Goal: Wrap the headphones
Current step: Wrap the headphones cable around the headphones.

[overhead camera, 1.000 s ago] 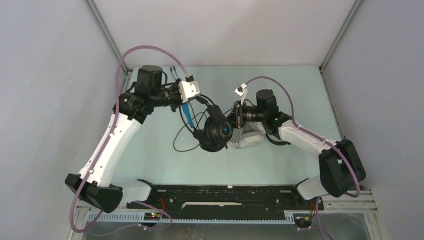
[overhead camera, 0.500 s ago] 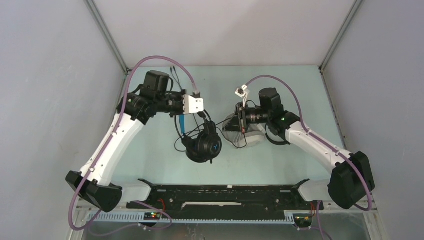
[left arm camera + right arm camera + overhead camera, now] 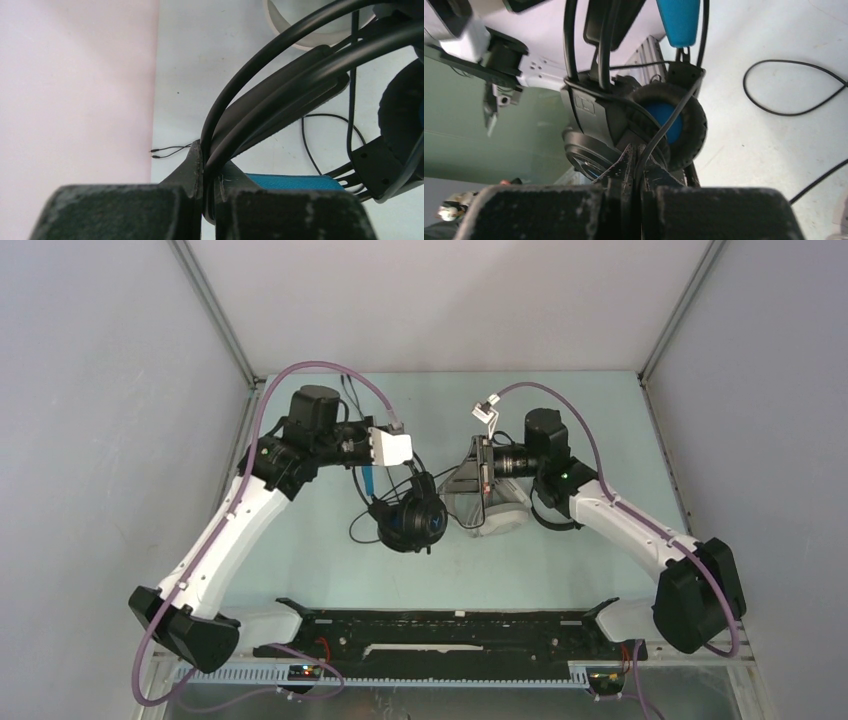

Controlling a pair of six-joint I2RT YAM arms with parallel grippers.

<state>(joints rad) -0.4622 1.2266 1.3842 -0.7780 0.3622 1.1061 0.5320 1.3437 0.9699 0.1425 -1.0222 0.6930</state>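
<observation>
Hanging headphones [image 3: 412,523], well apart from walls [image 3: 100,420]

The left arm [image 3: 232,532] and right arm [image 3: 622,524] have white links, black joints and a purple cable [image 3: 310,364] looping along each (small green lights [image 3: 563,477] glow on both). The left gripper [image 3: 207,165] has scuffed black fingers [image 3: 115,212].

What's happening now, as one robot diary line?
left fingers: shut on black-blue headphones' headband | right fingers: shut on its cable

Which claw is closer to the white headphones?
Right. The right claw hangs right by the white headphones, pinching a black cable; the left claw is farther left, gripping the black headphones by the headband.
</observation>
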